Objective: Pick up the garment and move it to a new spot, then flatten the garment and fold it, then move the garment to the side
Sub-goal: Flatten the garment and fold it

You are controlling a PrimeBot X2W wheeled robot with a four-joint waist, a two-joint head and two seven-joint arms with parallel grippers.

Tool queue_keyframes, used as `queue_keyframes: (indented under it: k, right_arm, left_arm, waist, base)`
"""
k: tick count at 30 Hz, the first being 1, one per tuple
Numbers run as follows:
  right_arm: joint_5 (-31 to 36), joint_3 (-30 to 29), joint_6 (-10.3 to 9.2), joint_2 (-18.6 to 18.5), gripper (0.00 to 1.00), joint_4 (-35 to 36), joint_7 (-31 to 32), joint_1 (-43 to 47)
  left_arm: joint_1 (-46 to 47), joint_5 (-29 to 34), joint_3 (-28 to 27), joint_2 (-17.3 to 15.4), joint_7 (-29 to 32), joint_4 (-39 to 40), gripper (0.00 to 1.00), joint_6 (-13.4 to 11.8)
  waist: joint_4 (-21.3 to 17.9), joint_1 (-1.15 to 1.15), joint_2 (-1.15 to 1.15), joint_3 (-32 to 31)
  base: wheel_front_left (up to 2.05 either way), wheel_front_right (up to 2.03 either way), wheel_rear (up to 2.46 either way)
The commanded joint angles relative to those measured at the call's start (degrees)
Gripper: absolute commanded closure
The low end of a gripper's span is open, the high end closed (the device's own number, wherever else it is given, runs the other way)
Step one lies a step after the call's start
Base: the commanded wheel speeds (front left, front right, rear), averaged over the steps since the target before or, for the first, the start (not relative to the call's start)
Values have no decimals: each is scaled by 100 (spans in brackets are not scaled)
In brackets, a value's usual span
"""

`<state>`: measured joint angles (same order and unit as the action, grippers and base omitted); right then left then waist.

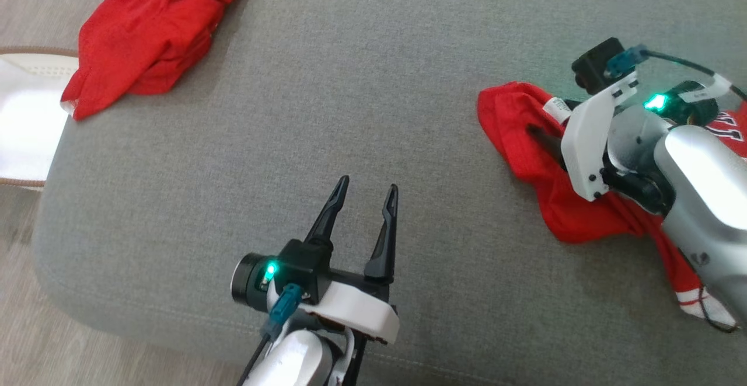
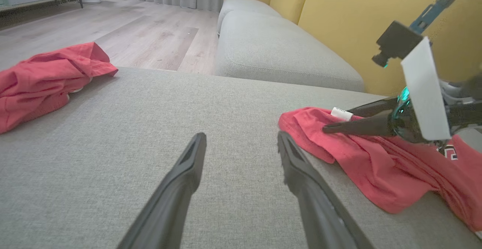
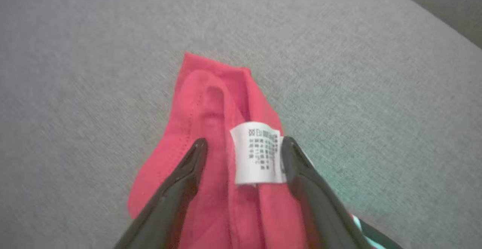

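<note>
Garment (image 1: 519,141) lay bunched at the right of the grey cushion (image 1: 373,70) in the head view. The right gripper (image 1: 551,124) was down on its left end, and the left gripper (image 1: 369,183) sat mid-cushion, jaws apart and empty. Another red cloth (image 1: 146,41) lay well apart at the far left corner.

Left wrist view: the right gripper's fingers (image 2: 357,126) were spread, low along the cloth beside a white label (image 2: 340,113).

Right wrist view: they straddled a ridge of fabric and the label, not yet pinched. Best bet, I reckoned: press into the fold, then close on several layers, not the label alone.
</note>
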<state>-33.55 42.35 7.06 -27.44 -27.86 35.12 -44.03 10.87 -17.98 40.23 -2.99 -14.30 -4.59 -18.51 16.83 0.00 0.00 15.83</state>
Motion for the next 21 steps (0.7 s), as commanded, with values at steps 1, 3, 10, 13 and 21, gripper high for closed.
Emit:
queue_keyframes:
  k: [1, 3, 10, 13, 21]
  right_arm:
    - [74, 105, 43, -71, 0, 114, 16, -168]
    - [90, 312, 43, -92, 0, 26, 30, -266]
    - [-58, 551, 43, 17, 100, -123, -575, -523]
    - [-136, 357, 43, 186, 100, -132, -1052, -702]
    - [-76, -9, 43, 533, 100, 62, -1804, -1150]
  left_arm:
    - [176, -21, -116, 12, -70, 179, 0, -47]
    - [198, -27, -96, 12, -70, 181, 0, -57]
    - [236, -47, -84, 12, -70, 145, 0, -66]
    - [202, -32, -132, 12, -70, 129, 0, -71]
    - [99, 7, -240, 12, -70, 90, 0, -31]
  waist:
    - [5, 0, 0, 15]
    - [3, 0, 0, 34]
    - [-28, 0, 0, -12]
    - [-84, 0, 0, -53]
    - [-244, 0, 0, -220]
  base:
    - [0, 0, 0]
    - [0, 0, 0]
    - [0, 0, 0]
    - [0, 0, 0]
    - [0, 0, 0]
